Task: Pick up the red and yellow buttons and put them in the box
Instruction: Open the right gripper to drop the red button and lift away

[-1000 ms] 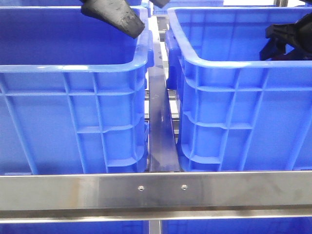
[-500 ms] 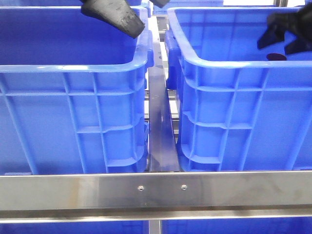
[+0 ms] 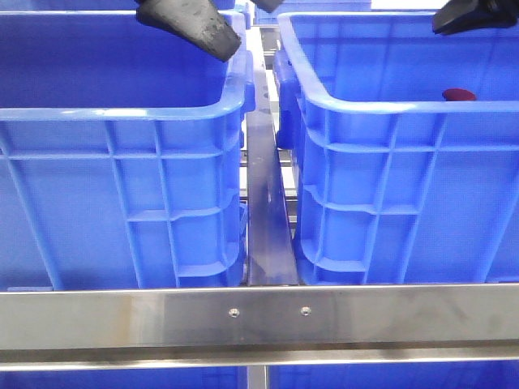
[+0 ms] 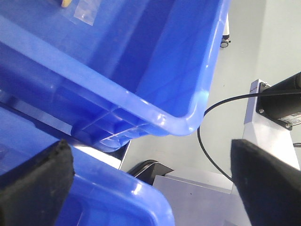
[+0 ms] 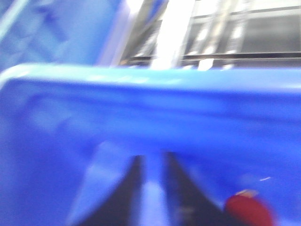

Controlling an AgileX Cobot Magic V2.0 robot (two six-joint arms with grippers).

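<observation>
1. Two blue crates stand side by side behind a steel rail (image 3: 259, 318), with a narrow metal strip (image 3: 266, 227) in the gap between them.
2. The right crate, the box (image 3: 389, 162), holds a dark red button (image 3: 459, 95) lying inside it, just visible over the near rim toward the right.
3. In the right wrist view the same red button (image 5: 248, 210) shows as a blurred spot against the box's inner wall (image 5: 150, 117).
4. The right end effector (image 3: 477, 16) hangs above the box at the upper right edge of the front view, apart from the button and holding nothing; its dark fingers (image 5: 129, 197) stand close together with a thin gap, but the blur keeps me from telling whether it is released or clenched.
5. The left end effector (image 4: 150, 183) is released, its two padded fingers (image 4: 37, 181) spread wide with nothing between them.
6. It sits above the far right corner of the left crate (image 3: 122, 146).
7. No yellow button can be made out with certainty.
</observation>
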